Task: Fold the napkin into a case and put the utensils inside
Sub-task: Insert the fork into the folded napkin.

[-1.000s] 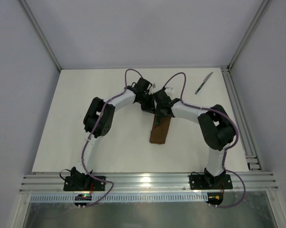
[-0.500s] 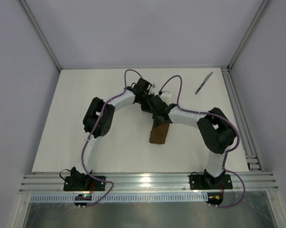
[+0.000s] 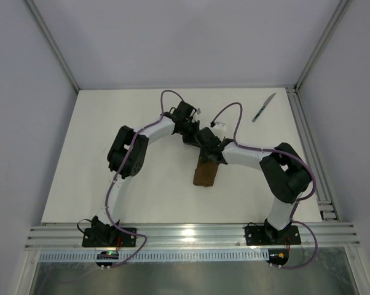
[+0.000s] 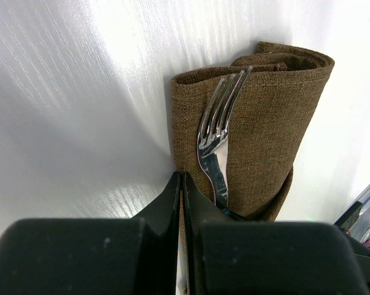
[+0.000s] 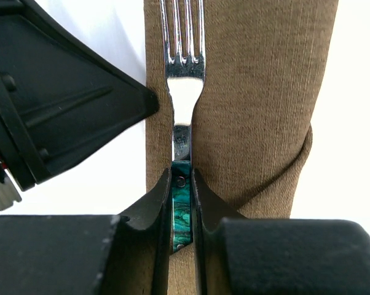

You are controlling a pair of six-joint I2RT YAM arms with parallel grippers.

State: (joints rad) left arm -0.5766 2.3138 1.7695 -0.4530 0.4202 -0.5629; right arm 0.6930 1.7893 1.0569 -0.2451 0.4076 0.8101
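**Progress.** Folding looks done. The brown cloth lies as a narrow oblong case [image 3: 204, 177] at the centre of the top view, on the white table [image 3: 111, 184], with its long axis running up-down in the frame.

Fork [image 5: 185, 92]:
- It lies lengthwise on the upper face of the case, tines toward the top of the right wrist view.
- The teal handle is at the lower centre of that view.
- A curved fold edge crosses the cloth at the lower right of both wrist views and looks like the pocket mouth.
- The end of the handle sits under that fold. Judged only partly tucked in, since the tines and neck are fully exposed.

Knife [image 3: 264, 107]: upper right of the top view, on bare table near the rail, well apart from the case and from both arms. It looks untouched.

Left to do, by my reading: seat the fork in the pocket, then fetch the knife and put it in.

**Pincers.**
- Right gripper [image 5: 181, 178]: jaws clamped on the fork's teal handle, one finger on each side of it, directly above the cloth.
- Left gripper [image 4: 181, 179]: jaws fully together with nothing between them. The tips are at the left edge of the case, just beside the fork. I cannot tell whether they press on the cloth or only sit next to it.

**Counts.**
- Case: 1
- Fork: 1
- Knife: 1
- Grippers: 2, meeting over the upper end of the case in the top view
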